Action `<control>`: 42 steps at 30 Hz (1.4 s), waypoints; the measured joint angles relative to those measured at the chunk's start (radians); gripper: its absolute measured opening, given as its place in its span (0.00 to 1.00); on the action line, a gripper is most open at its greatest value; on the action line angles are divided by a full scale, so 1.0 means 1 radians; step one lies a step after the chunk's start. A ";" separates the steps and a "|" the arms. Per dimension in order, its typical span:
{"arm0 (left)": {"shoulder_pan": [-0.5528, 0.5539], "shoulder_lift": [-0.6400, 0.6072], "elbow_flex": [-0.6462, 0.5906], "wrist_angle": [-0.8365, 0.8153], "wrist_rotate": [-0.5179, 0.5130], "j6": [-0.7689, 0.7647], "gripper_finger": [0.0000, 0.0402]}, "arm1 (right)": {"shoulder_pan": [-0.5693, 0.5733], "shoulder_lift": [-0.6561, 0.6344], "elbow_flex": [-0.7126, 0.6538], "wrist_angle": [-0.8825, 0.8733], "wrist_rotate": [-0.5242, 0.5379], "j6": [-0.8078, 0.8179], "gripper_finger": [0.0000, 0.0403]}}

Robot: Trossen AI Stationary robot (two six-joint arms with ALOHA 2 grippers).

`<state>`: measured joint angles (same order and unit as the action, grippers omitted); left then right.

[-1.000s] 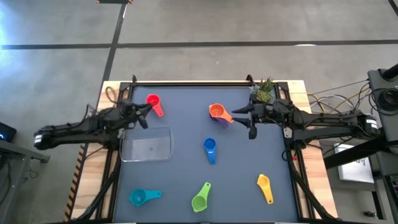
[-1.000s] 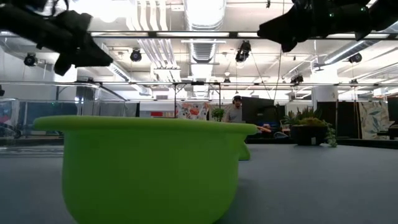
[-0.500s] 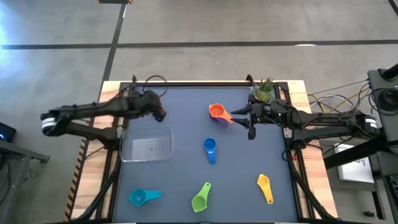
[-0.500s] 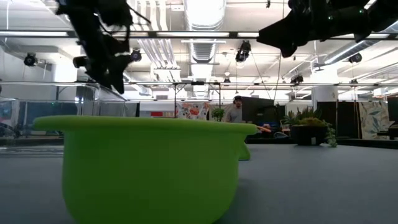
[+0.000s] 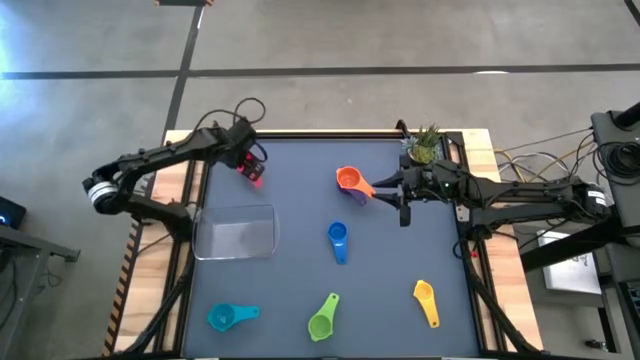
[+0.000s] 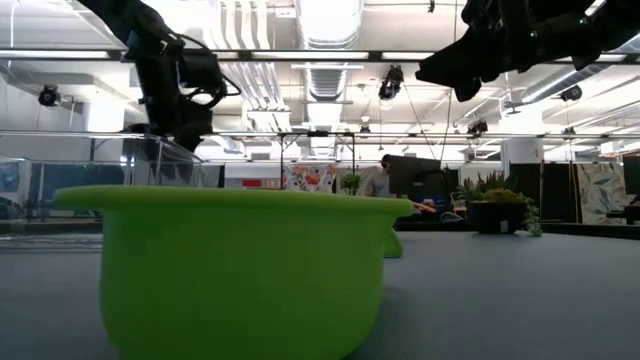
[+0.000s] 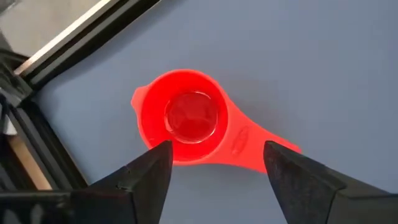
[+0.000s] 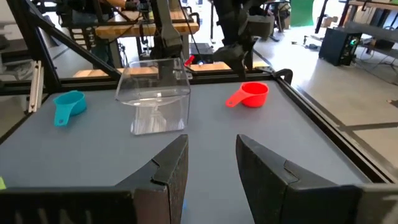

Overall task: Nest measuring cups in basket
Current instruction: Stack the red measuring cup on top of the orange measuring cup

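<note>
The red measuring cup (image 7: pixel 186 124) stands upright on the grey mat near the far left; my left gripper (image 7: pixel 217 165) hangs open above it, pointing down, one finger on each side of where bowl meets handle (image 7: pixel 249 146). My right gripper (image 5: pixel 385 188) hovers open beside the orange cup (image 5: pixel 349 180), which sits on a purple one; nothing shows between its fingers (image 8: pixel 211 155). The clear basket (image 5: pixel 237 232) stands on the mat left of centre. Blue (image 5: pixel 337 240), teal (image 5: pixel 230 317), lime green (image 5: pixel 323 318) and yellow (image 5: pixel 426 300) cups lie apart on the mat.
A small potted plant (image 5: pixel 425 145) stands at the far right corner, just behind my right arm. A black frame rail (image 5: pixel 300 133) runs round the mat. In the low view the lime green cup (image 6: pixel 240 270) fills the foreground.
My left gripper has swung from beside the basket's far edge toward the table's far edge and has turned to point down over the red cup. The cup has stayed where it was.
</note>
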<state>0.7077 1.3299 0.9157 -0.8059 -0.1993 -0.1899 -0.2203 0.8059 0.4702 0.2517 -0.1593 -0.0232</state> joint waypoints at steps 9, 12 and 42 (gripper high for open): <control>0.005 0.031 -0.001 -0.012 0.004 0.182 0.62 | 0.000 0.000 0.000 -0.008 -0.001 -0.017 0.31; 0.006 0.065 -0.005 -0.023 0.006 0.229 0.61 | 0.000 0.000 0.000 -0.008 -0.001 -0.016 0.31; 0.006 0.259 -0.047 0.072 -0.106 0.365 0.22 | 0.000 0.001 -0.001 -0.009 0.002 -0.022 0.31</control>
<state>0.7136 1.5891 0.8684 -0.7335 -0.3050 0.1753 -0.2203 0.8070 0.4690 0.2428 -0.1574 -0.0454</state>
